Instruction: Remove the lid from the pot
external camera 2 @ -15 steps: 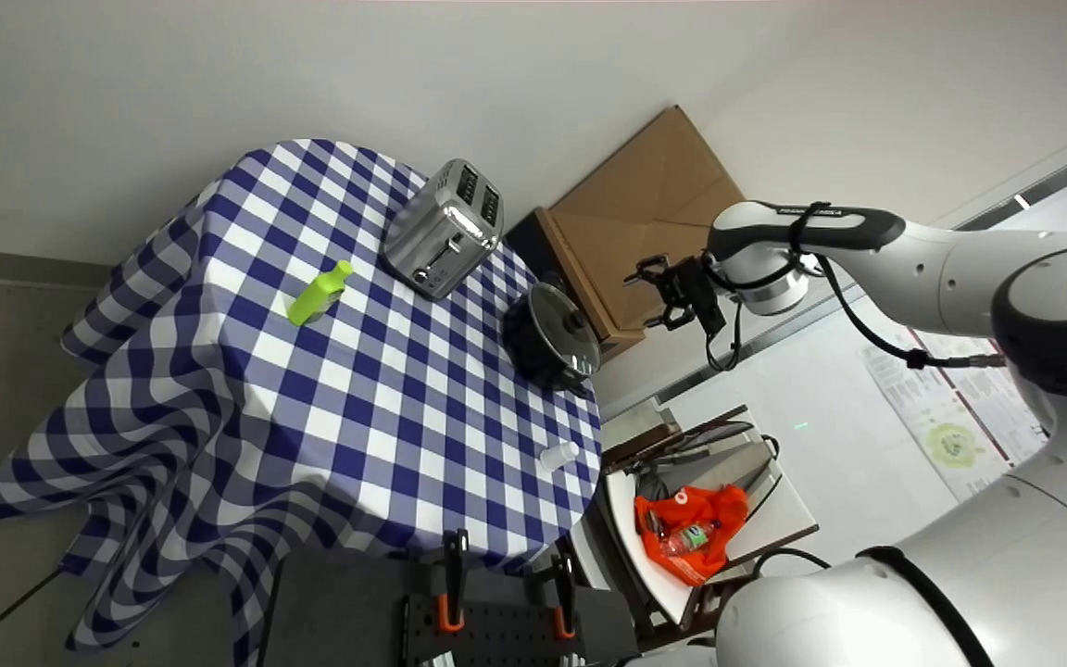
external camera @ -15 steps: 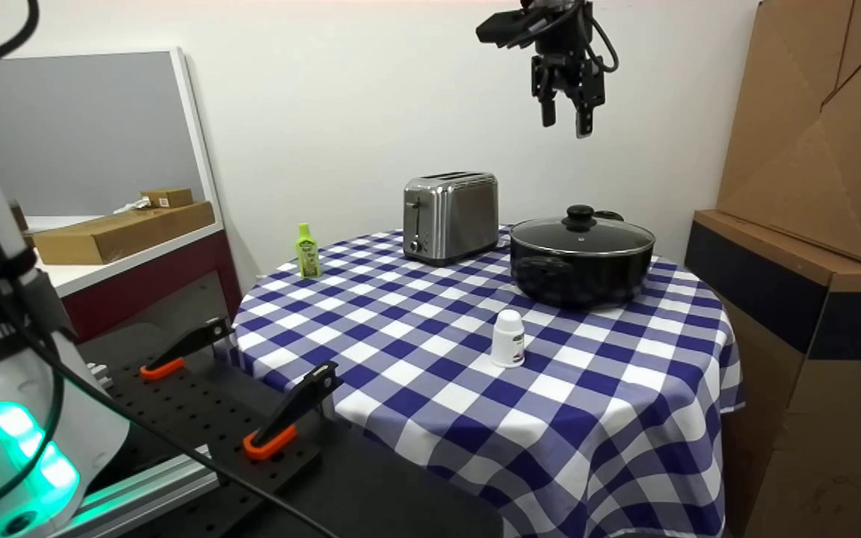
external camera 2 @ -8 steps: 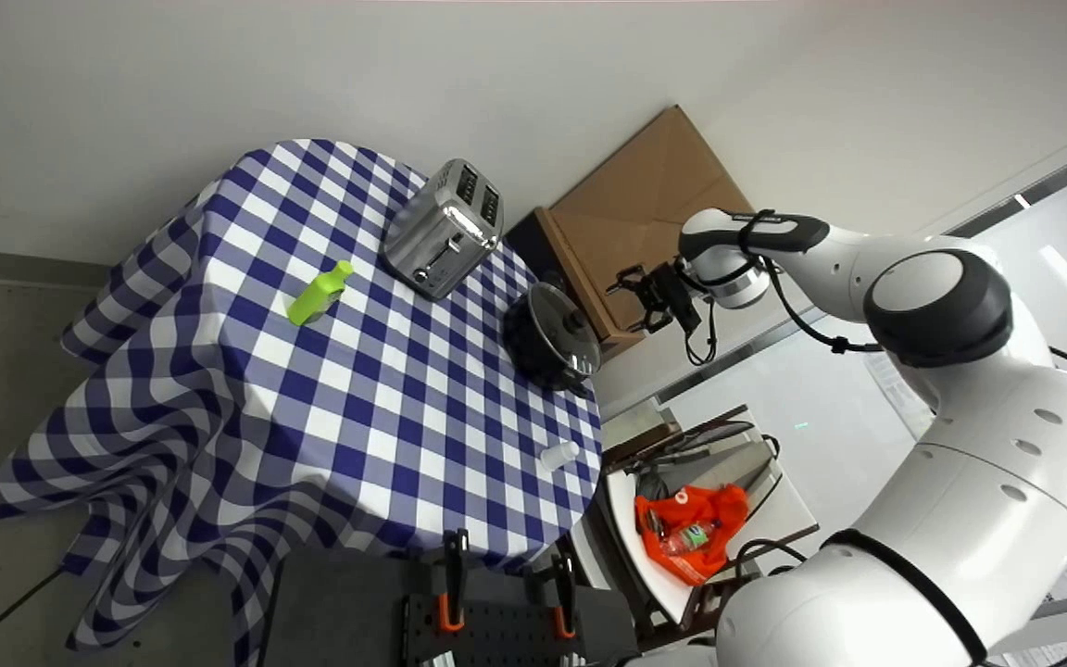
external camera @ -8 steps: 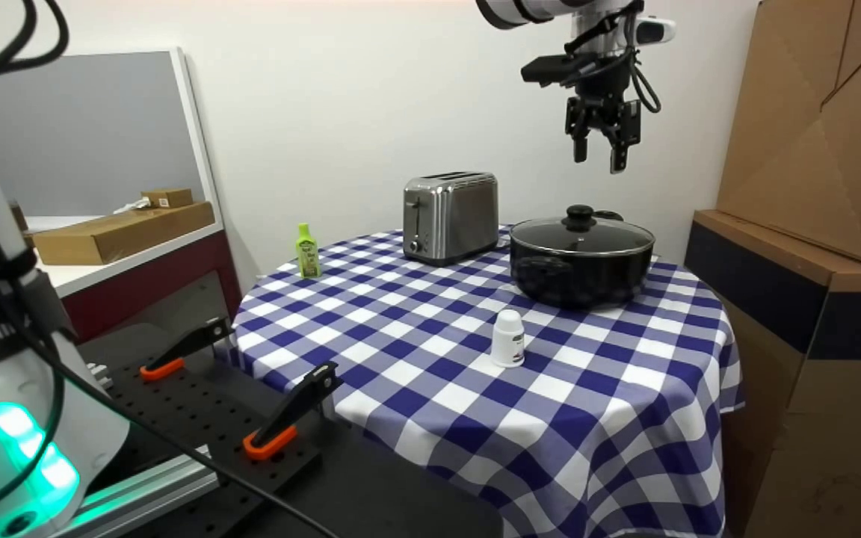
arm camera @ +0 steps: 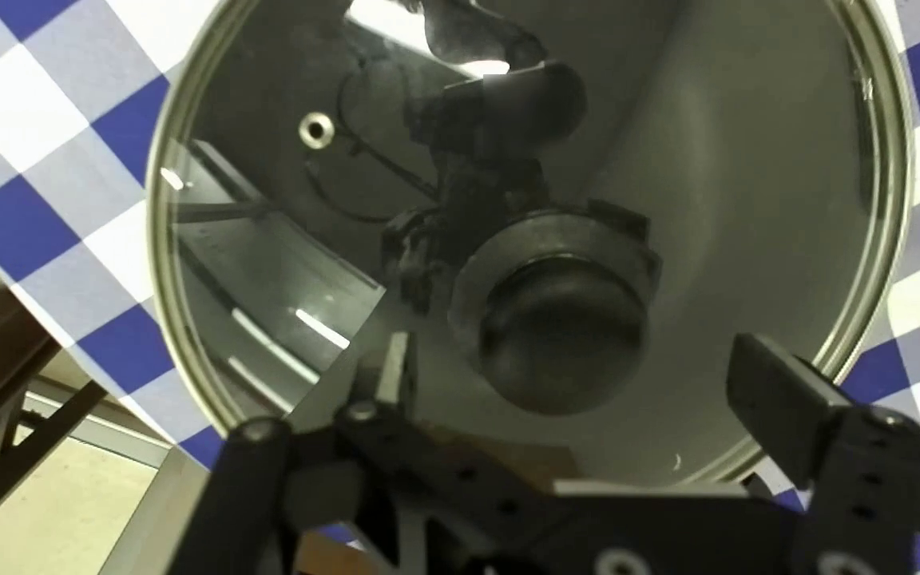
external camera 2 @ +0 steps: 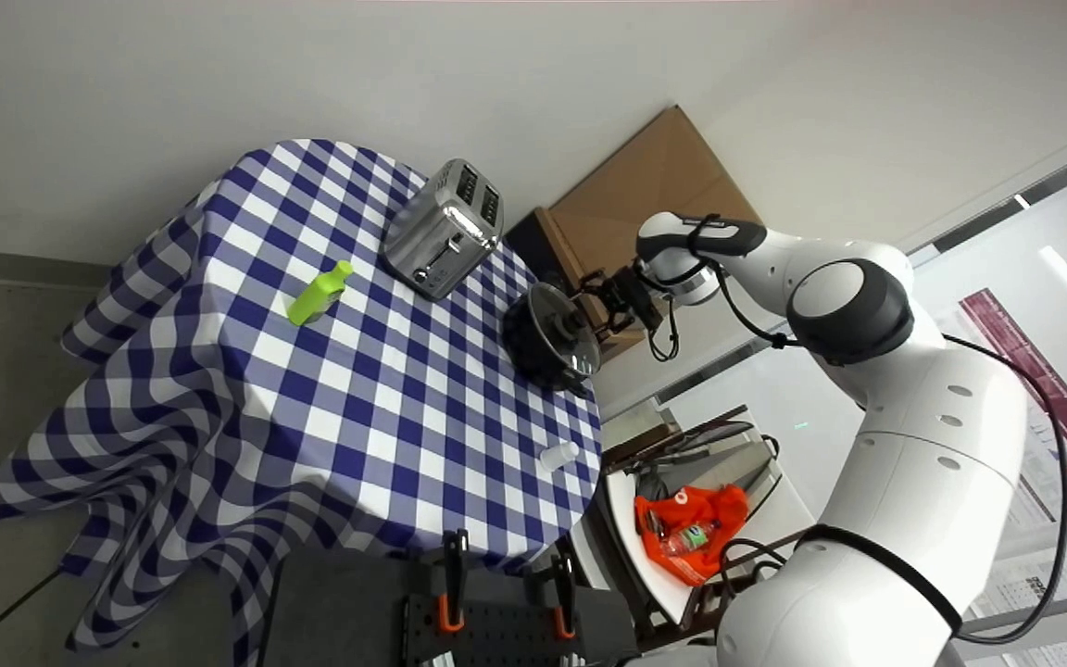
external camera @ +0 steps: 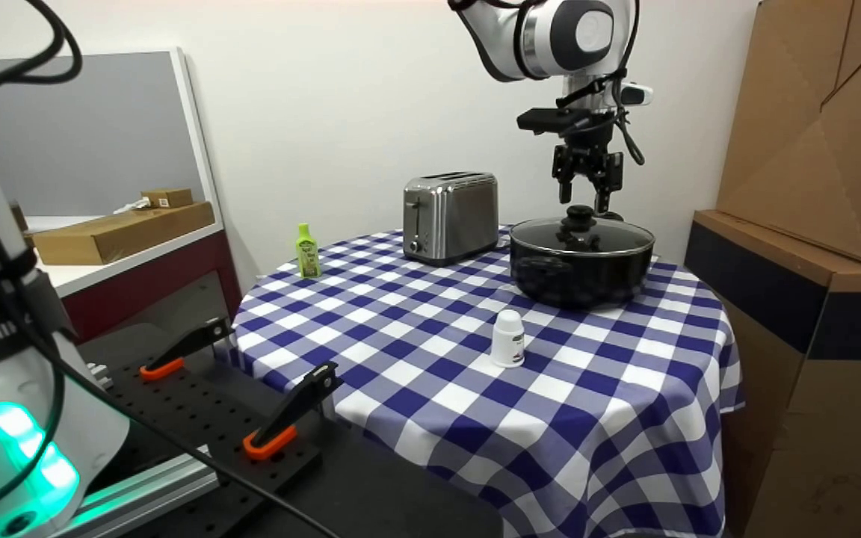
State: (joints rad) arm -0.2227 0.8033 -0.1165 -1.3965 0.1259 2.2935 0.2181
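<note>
Lid (external camera: 604, 237) (glass, 1 black knob (external camera: 579, 215)), seated on pot (external camera: 584, 280), gripper (external camera: 584, 202) above, fingers (arm camera: 779, 395) apart

Both exterior views were bright, with white highlights on the toaster (external camera 2: 432, 241); in an exterior view, green lights (external camera: 33, 445) at the near left were overexposed. In the wrist view, the dim glass lid (arm camera: 755, 160) mirrored elongated white streaks, and its black knob (arm camera: 564, 339) was out of focus.
</note>
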